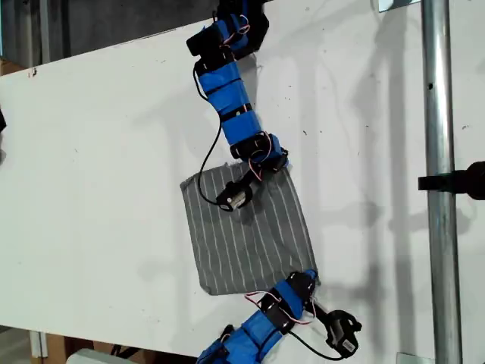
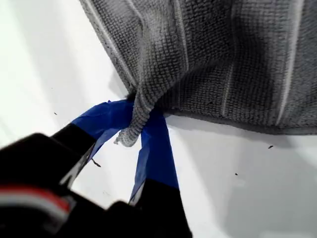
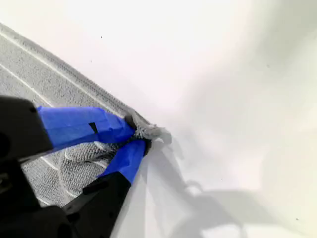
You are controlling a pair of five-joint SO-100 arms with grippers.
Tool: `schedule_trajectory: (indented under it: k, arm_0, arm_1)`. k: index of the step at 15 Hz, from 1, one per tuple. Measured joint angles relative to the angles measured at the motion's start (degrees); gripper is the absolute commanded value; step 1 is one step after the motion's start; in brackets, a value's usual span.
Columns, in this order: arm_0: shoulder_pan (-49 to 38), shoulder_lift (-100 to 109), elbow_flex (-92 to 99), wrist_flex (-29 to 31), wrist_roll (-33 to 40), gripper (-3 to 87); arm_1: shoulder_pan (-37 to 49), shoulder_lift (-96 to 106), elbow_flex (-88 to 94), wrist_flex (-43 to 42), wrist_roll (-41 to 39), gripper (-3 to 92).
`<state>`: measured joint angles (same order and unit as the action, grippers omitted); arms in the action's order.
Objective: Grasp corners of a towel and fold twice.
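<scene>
Exterior view: the towel [image 1: 246, 231] lies flat at table [image 1: 98, 167] centre. My first gripper [image 2: 136, 130] pinches one corner [image 2: 128, 135]; my second gripper [image 3: 138, 136] pinches another corner [image 3: 154, 133]. Arms enter at 12 and 6 o'clock.

Towel [image 1: 250, 239]: near corners under my arms in exterior view, weave blurred in second wrist view. My lower arm's base: cut by exterior view's bottom edge.
</scene>
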<state>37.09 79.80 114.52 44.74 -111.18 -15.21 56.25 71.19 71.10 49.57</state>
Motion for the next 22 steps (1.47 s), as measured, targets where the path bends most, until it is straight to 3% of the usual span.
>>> schedule_trajectory:
  k: [4, 5, 7, 10, 13, 15, 17, 22]
  arm_0:
    - [-0.7, 4.57, -2.2, 3.16, 6.68, -2.9]
    - [-1.67, 6.24, -3.52, 7.56, 8.53, -2.9]
    - [-3.43, 12.3, -7.29, 13.1, 15.03, -2.9]
    - [-2.02, 15.03, -13.27, 13.54, 29.0, -2.9]
    - [-3.6, 18.46, -13.27, 17.58, 28.39, -2.9]
    - [-13.54, 23.12, -9.14, 24.35, 27.95, -2.9]
    - [-28.21, 30.23, -2.2, 25.66, 31.03, -2.9]
    - [-59.06, 38.94, 1.93, 28.56, 47.64, -2.9]
  arm_1:
    - [-0.53, 0.7, 0.0, 1.14, 0.0, -0.1]
    - [-0.62, 1.58, 0.0, 1.93, -0.09, -0.1]
    - [-2.64, 7.29, 0.09, 3.69, -0.18, -0.2]
    - [-10.81, 11.07, -0.44, 5.62, -0.18, -0.2]
    - [-10.37, 12.57, -2.72, 8.35, -0.7, -0.2]
    - [-0.62, 13.01, -2.72, 9.67, -3.52, -0.2]
    - [11.16, 13.01, -2.72, 10.2, -8.26, -0.2]
    - [31.03, 12.92, -3.34, 6.42, -21.27, -0.2]
